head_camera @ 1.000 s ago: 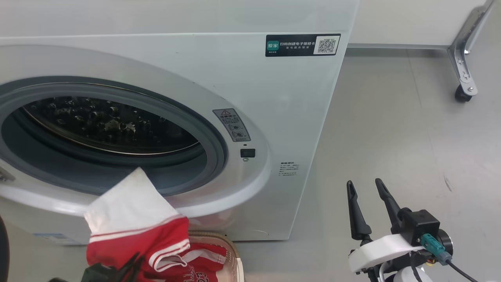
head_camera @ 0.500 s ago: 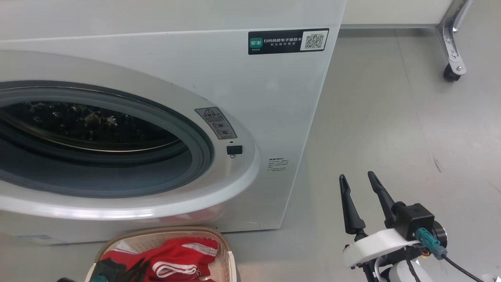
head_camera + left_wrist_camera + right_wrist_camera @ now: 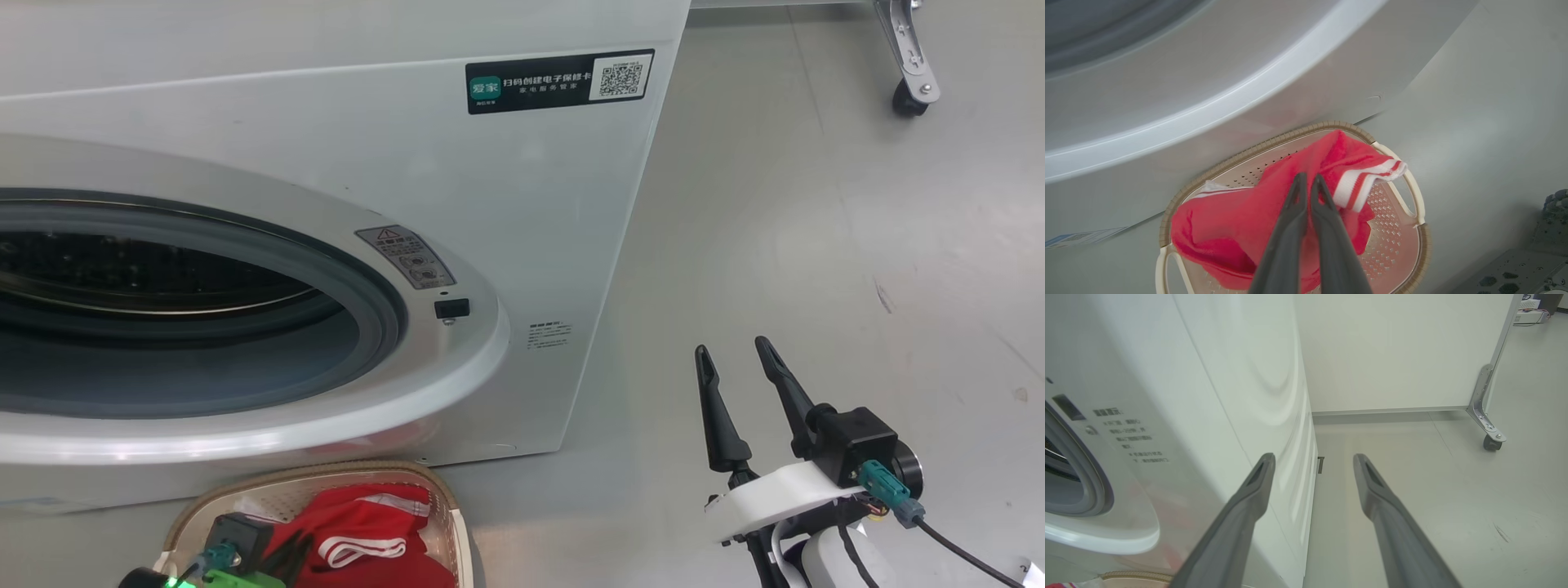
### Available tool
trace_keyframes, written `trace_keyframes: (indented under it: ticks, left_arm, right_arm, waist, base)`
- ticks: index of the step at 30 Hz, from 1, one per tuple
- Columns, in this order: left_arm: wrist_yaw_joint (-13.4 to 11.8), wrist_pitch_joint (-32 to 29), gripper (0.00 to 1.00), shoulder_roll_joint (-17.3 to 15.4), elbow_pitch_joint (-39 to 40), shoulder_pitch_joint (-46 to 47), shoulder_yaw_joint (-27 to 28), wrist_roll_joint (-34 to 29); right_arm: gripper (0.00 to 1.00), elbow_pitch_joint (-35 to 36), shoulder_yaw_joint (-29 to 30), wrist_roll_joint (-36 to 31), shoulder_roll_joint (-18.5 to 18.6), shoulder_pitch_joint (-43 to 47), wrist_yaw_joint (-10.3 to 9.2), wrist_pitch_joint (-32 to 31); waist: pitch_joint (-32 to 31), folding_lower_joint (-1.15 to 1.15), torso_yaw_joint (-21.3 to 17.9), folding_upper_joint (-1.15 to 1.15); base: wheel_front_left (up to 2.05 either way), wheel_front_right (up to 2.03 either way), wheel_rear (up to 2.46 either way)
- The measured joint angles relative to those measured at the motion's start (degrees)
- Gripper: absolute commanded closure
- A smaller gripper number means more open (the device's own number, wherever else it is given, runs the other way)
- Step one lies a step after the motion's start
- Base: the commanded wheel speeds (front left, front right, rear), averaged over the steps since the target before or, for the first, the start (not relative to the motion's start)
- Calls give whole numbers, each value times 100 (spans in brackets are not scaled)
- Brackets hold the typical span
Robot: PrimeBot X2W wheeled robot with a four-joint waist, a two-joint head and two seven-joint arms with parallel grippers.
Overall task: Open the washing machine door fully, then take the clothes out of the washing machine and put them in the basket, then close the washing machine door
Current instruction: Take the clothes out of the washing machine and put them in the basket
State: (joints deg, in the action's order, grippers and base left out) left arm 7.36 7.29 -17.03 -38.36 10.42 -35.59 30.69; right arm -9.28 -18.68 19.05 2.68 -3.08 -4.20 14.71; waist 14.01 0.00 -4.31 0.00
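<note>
Over the small cream perforated plastic basket with the brown woven-look rim (image 3: 1274, 141), which stands on the grey floor (image 3: 816, 245) just in front of the big white front-loading washing machine (image 3: 408, 163) and below its round opening, the left gripper (image 3: 1307, 176) has its two dark fingers pinched together on a fold of the bright red jersey garment with white striped trim (image 3: 1229, 220). Most of the cloth lies inside the basket, but the striped hem reaches the rim beside one white side handle (image 3: 1414, 192). The step in hand looks like the release. It goes best if the fingers part only once the bulk of the cloth is low between the basket walls. They should open far enough that the knit does not cling to the tips, then rise straight up so nothing is dragged back out. The stray hem may want a nudge inward, since it could slide over the edge. The right gripper (image 3: 732, 347) hangs above the floor beside the machine's right side, fingers well apart and holding nothing, and is best kept there, out of the way. The visible part of the grey-ringed drum mouth (image 3: 163, 327) holds no cloth, but the rest is cut off, so I cannot tell whether more waits inside.
</note>
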Motion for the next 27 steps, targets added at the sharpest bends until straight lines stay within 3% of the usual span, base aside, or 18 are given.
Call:
trace_keyframes:
  ticks: [15,16,17,18,27]
  left_arm:
    - [0,-15,100,157,-900,369,-111,129]
    - [0,-16,77,179,-937,369,-140,174]
    - [0,-16,8,202,-972,371,-145,212]
    - [0,-13,0,216,-1011,378,-143,219]
    - [1,121,0,280,-1257,622,-163,267]
  right_arm:
    - [0,35,4,0,1,-41,-101,0]
    - [0,35,5,0,1,-43,-101,0]
    - [0,35,8,0,1,-48,-102,0]
    - [0,35,12,0,1,-53,-108,0]
    - [0,32,14,0,1,-57,-145,0]
  waist:
    - [203,0,-142,0]
    - [202,0,-141,0]
    - [201,0,-139,0]
    - [199,0,-136,0]
    - [155,0,-78,0]
  base:
    - [0,0,0]
    - [0,0,0]
    - [0,0,0]
    - [0,0,0]
    - [0,0,0]
